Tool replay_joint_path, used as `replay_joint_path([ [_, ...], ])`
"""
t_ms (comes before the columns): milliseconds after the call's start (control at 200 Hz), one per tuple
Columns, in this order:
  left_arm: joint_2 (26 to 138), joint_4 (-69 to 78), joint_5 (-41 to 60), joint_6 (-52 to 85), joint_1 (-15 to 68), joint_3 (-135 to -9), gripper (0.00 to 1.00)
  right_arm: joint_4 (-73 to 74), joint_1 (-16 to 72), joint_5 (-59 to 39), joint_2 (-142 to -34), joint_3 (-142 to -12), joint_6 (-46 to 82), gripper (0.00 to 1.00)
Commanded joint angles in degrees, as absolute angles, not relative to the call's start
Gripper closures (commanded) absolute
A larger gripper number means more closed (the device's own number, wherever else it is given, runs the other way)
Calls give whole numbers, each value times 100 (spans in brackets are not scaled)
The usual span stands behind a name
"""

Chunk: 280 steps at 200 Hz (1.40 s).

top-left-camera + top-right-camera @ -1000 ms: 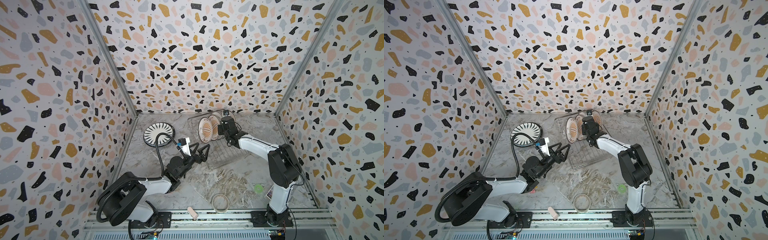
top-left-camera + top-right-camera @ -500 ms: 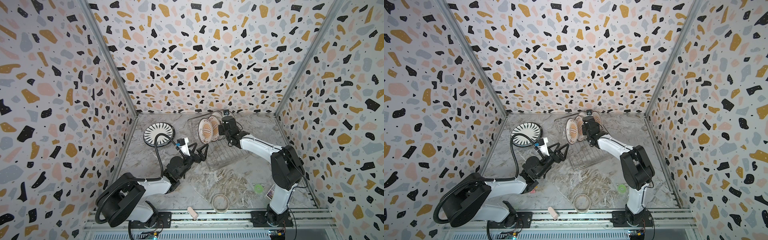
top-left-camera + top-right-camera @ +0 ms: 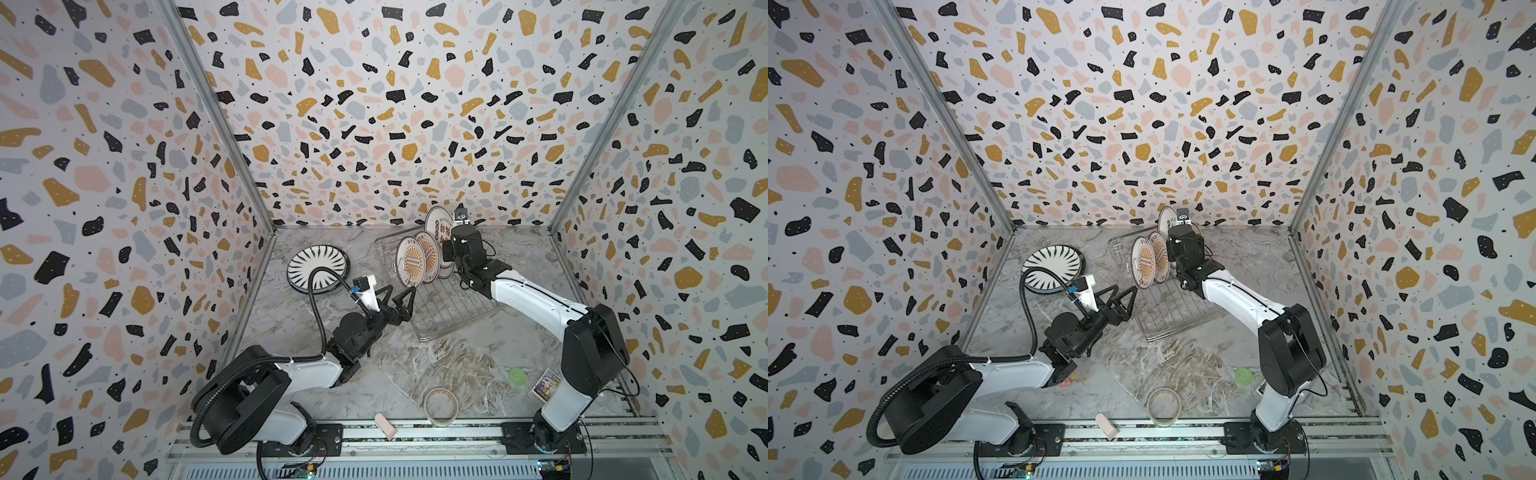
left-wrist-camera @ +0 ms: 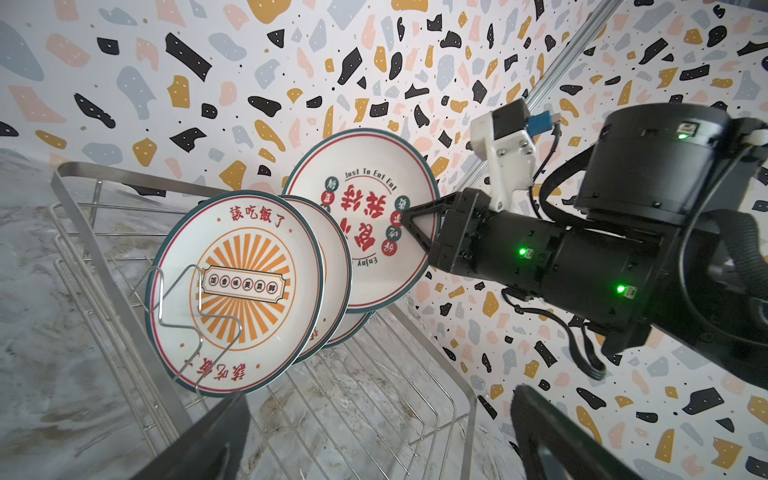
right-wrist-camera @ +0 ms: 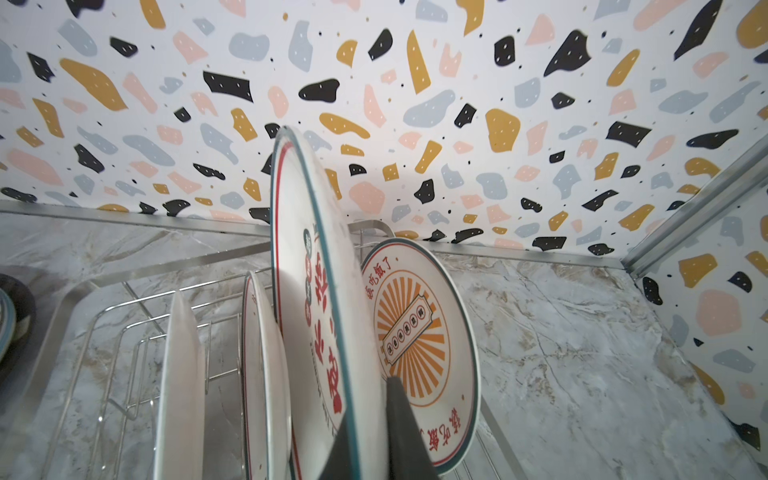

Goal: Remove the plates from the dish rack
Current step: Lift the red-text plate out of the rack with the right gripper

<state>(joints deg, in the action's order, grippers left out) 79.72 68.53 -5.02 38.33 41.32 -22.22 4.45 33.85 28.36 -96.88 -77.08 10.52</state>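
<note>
The silver wire dish rack [image 3: 451, 309] [image 3: 1179, 309] stands at the back middle of the table. My right gripper [image 4: 409, 218] [image 5: 370, 424] is shut on the rim of a white plate with red characters [image 3: 439, 224] [image 3: 1166, 220] [image 4: 365, 216] [image 5: 316, 291], held upright above the rack. An orange sunburst plate [image 3: 412, 261] [image 4: 241, 291] and others stand upright between the prongs. A black-striped plate [image 3: 318, 268] [image 3: 1052, 266] lies flat on the table to the left. My left gripper [image 3: 400, 293] [image 3: 1123, 293] [image 4: 374, 449] hovers open and empty at the rack's near-left corner.
A translucent tape ring [image 3: 440, 406], a green disc [image 3: 517, 377], a small printed card [image 3: 546, 384] and a pink piece [image 3: 385, 426] lie near the front. Terrazzo walls close in on three sides, the back one just behind the rack.
My right gripper has lifted the red-character plate a little higher out of the rack. The left gripper has stayed open and almost still.
</note>
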Motion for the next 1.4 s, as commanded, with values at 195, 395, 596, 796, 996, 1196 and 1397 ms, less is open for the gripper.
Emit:
replay_joint_path([
  [195,7674,6849,-623,3677,4157,-2127,0,931,3602,3249,-8694,-7384,1036,93],
  [395,7397,6528,-756,3571,4157,-2127,0,1009,3604,3381,-8094,-6845,1124,93],
  [596,7327,6433,-686,3570,4157,-2145,0,1089,3646,3325,-7470,-6331,1190,93],
  [796,7248,6227,-672,3487,4157,-2244,0,1131,3700,3160,-6798,-5835,1267,93],
  [996,7075,5968,-888,3286,4148,-2282,0,1262,3684,2530,-5914,-5167,1462,94],
  [1196,6615,5417,-351,2844,4136,-2348,0,1514,3336,1002,-5325,-4476,1892,94],
  [1397,6319,5880,1121,3054,3721,-1989,0,2001,2945,-494,-5060,-3897,2223,94],
])
